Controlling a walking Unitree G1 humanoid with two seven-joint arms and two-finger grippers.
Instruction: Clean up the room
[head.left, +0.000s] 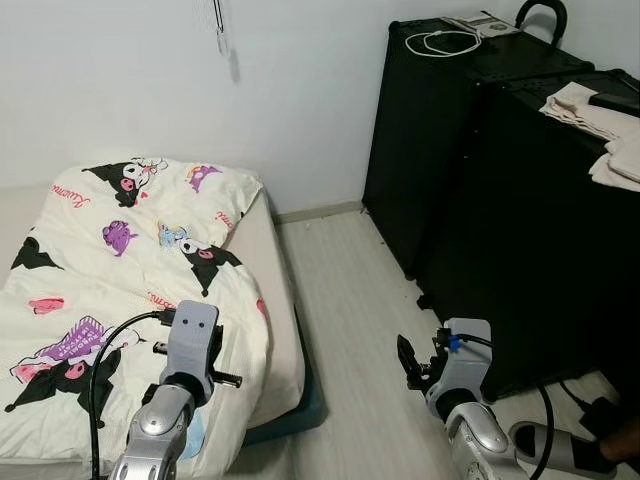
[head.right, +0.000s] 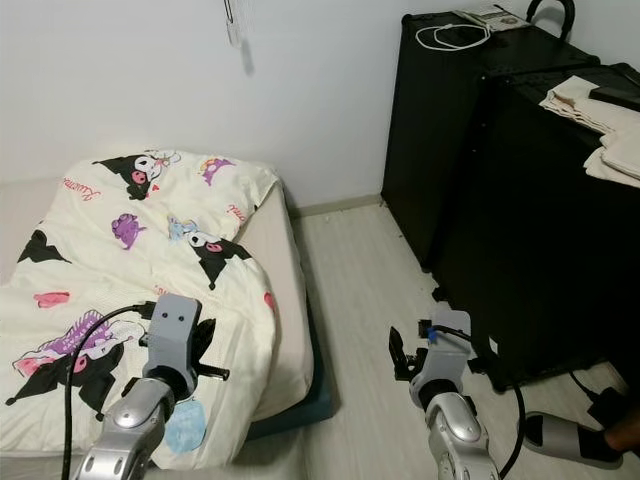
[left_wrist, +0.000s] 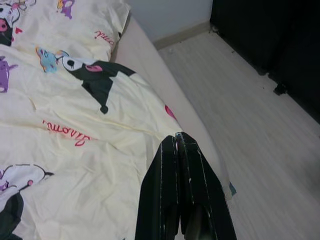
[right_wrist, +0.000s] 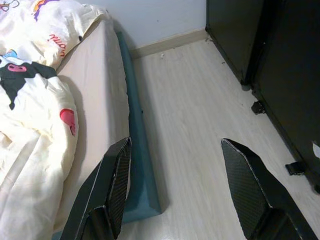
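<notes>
Two claws: left claw (left_wrist: 182, 145) pinched over duvet (left_wrist: 75, 125), right claw (right_wrist: 175, 165) agape.

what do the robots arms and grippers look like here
Both arms are silver metal with boxy grey wrist housings. A black cable loops into the left wrist; the right wrist carries a small blue clip and a black cable. The left gripper and right gripper each have two long black fingers, with a carbon-weave texture.
</notes>
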